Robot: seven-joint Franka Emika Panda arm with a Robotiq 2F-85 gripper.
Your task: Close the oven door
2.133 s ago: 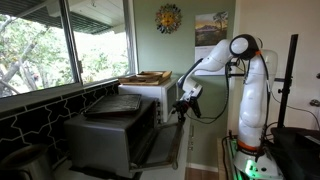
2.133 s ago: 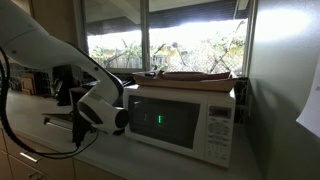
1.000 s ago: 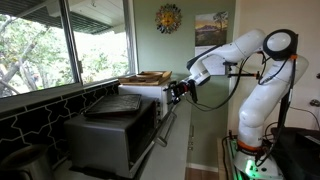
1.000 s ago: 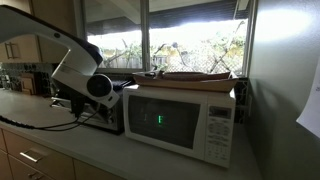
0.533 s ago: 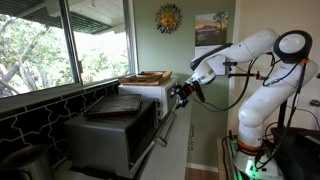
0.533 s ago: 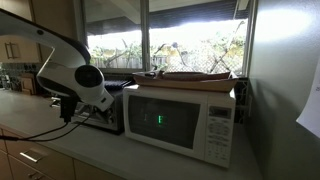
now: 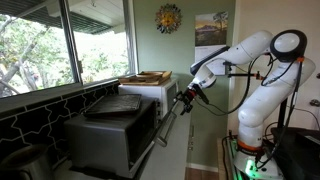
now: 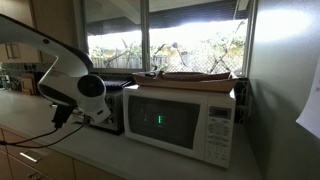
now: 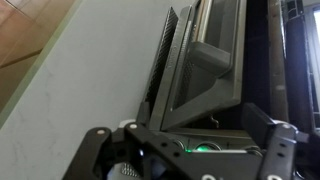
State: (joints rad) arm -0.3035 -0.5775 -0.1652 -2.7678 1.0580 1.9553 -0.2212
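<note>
At left stands the oven [image 7: 100, 140], the oven door [image 7: 168, 128] leaning half-raised off its front with the gripper [image 7: 189, 97] by its top edge — fingers [image 9: 275, 140] spread, holding nothing — so the closing push seems midway and next calls for pressing the door flush.

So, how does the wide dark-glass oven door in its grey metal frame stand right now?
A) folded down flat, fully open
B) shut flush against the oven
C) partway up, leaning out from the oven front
C: in an exterior view the oven door leans outward from the boxy dark grey oven, with the gripper by its upper edge.
</note>
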